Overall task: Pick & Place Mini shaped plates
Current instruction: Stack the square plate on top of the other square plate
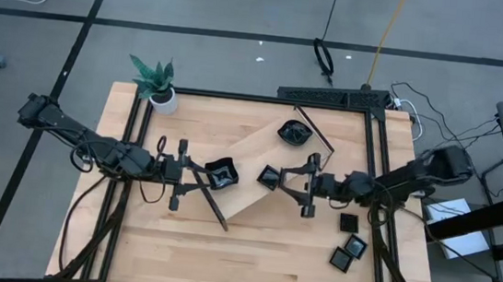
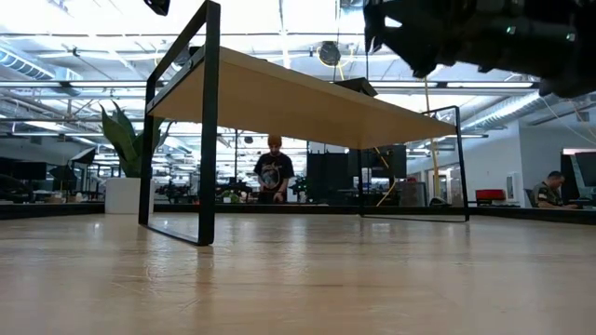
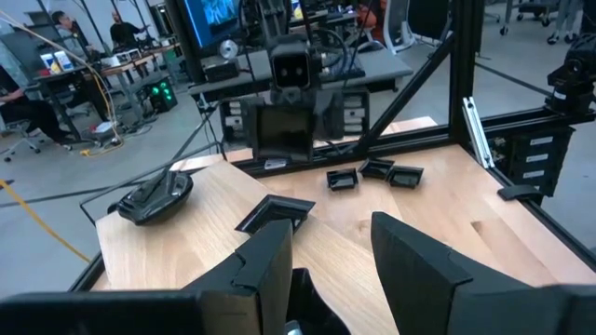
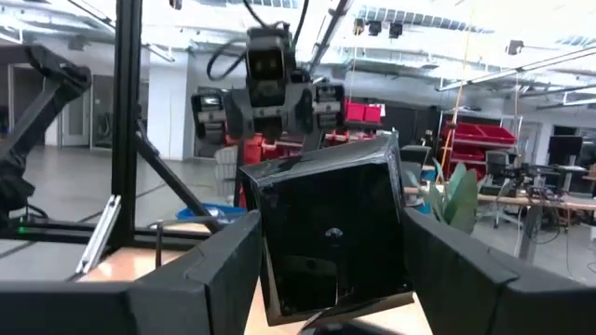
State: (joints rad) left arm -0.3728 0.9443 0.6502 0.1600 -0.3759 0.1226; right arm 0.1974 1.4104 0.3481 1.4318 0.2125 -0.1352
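The pale wooden tray [image 1: 254, 160] lies diagonally mid-table, standing on its black end rails [image 2: 209, 121]. A wavy-edged black plate [image 1: 296, 133] rests near its far end, and a square plate [image 1: 221, 173] near its left side. My left gripper [image 1: 204, 173] is open and empty, level, with that square plate [image 3: 275, 214] just past its fingertips [image 3: 270, 251]. My right gripper [image 1: 279, 179] is shut on another square black plate [image 1: 269, 177] over the tray's middle. Three more small black plates [image 1: 349, 246] lie on the table to the right of the tray. My right gripper pinches the square plate between its two fingers, one on each of two opposite side edges [image 4: 263, 270]. The fingers come level from the table's right side. The plate [image 4: 331, 233] stands tilted on edge, held up above the tray, one broad face toward the wrist camera.
A potted plant [image 1: 158, 86] stands at the table's far left corner. Black frame posts [image 3: 466, 74] edge the table, and a black bar [image 1: 334, 96] runs along its far side. The two grippers face each other closely over the tray. People [image 2: 273, 172] show in the room beyond.
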